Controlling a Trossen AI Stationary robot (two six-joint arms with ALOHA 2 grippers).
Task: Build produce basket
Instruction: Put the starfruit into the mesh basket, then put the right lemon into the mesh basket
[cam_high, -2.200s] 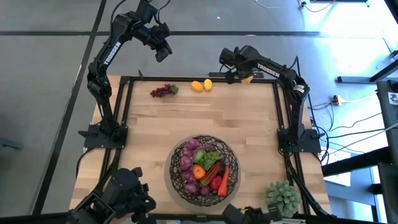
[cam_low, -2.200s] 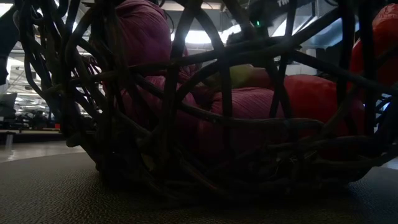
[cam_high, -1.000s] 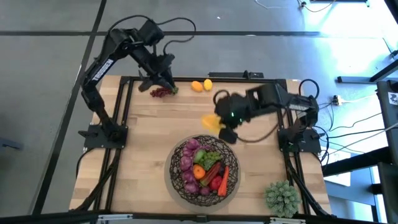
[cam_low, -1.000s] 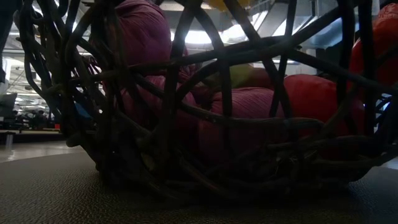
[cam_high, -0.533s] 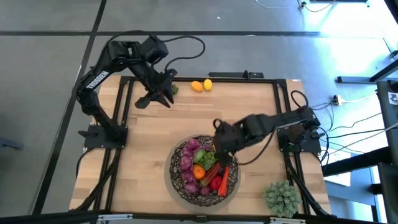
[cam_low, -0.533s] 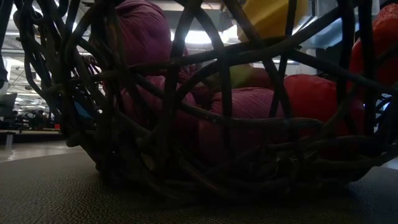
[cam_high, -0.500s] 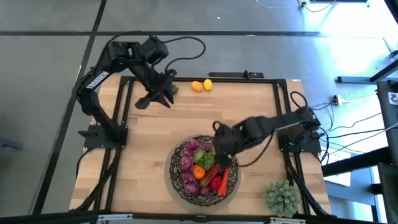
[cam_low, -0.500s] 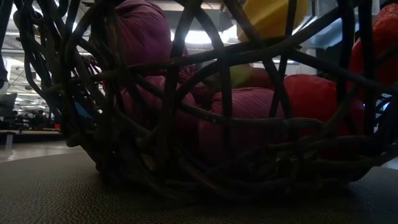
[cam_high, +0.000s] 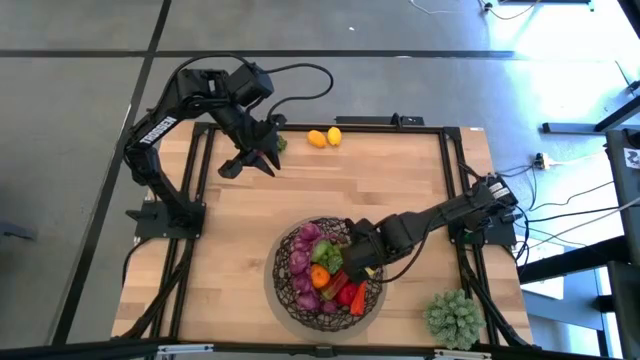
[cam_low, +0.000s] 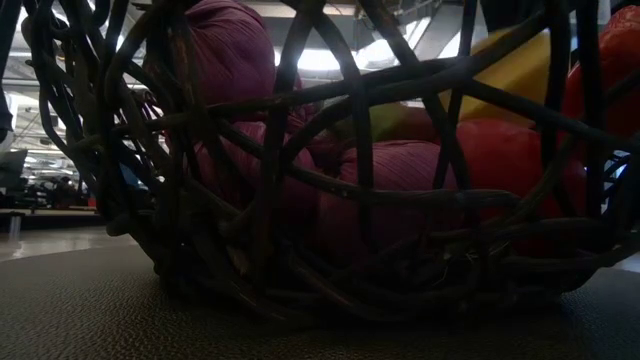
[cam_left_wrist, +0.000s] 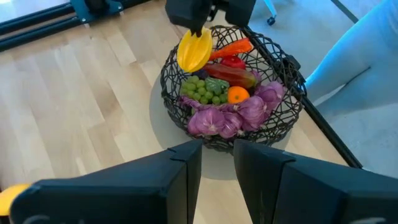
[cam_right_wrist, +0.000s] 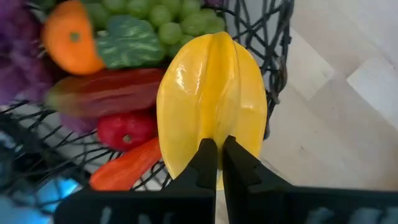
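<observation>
While the right gripper (cam_right_wrist: 216, 163) pinches the yellow fruit (cam_right_wrist: 211, 102) by its ridge over the basket (cam_high: 283, 285), it looks light, smooth and slippery. Left gripper (cam_high: 250, 165), at eleven o'clock on the worktop (cam_high: 400, 180), stands slightly apart, empty.

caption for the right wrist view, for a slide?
Right end effector shut on a yellow ridged fruit, held over the basket of produce.

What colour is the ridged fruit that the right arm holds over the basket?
Bright yellow. The ridged fruit shows best in the right wrist view, held above the dark woven wire basket.
</observation>
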